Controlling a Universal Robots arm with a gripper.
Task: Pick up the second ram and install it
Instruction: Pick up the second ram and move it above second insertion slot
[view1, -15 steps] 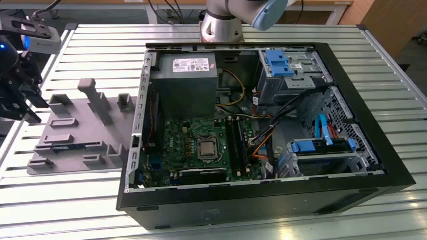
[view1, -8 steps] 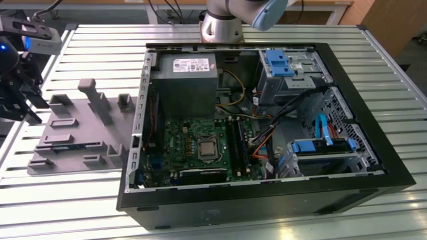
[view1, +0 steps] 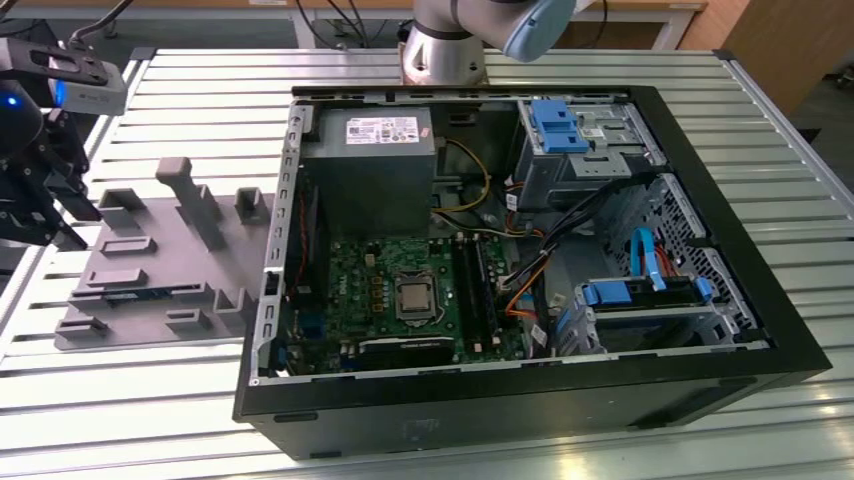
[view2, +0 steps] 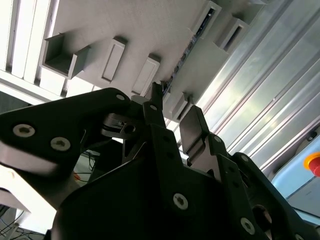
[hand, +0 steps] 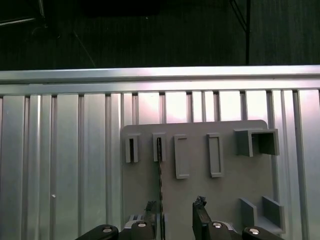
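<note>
Ribbed metal worktop (hand: 60, 165) is seen carrying a grey fixture plate (hand: 230, 185). The second ram (hand: 160, 175) is stood edge-up in its slots. The tool (hand: 175, 207) is part open over it.

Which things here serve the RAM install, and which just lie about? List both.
For the job: second ram, gripper open by it, black motherboard slots.
Lying about: power supply, blue drive brackets, grey fixture blocks.
</note>
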